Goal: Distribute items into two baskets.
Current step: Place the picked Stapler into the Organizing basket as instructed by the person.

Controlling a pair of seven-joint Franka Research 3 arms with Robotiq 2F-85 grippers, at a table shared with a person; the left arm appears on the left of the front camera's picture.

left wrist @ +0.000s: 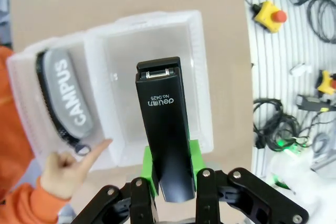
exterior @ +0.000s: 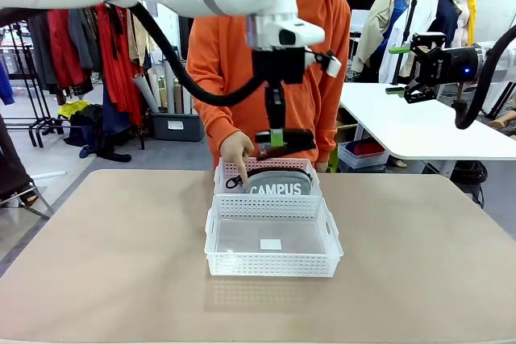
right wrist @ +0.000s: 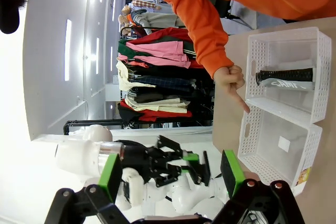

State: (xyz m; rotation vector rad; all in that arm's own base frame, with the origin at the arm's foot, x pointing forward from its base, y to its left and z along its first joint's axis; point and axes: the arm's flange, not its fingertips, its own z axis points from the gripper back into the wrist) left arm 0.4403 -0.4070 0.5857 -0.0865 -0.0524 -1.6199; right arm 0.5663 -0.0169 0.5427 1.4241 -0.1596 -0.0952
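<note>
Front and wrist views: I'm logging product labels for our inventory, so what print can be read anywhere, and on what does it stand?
"CAMPUS": white letters on the grey pouch lying in the far basket.
"deli" and "NO.0425": on the black stapler held in the left claw, upside down in the left wrist view.
White sticker on the near basket floor: no text legible.

**A robot lab in a garment workroom**

Two white arms work over a tan table (exterior: 121, 263) with a person in orange at its far edge. Behind, clothes racks (exterior: 89, 38) hang full of red and dark garments, with fabric rolls (exterior: 149, 86) leaning nearby. Beyond the table's edge lie coiled cables (left wrist: 275, 129) and a yellow emergency-stop button (left wrist: 269, 14). A white table (exterior: 411, 130) stands at the right.
</note>
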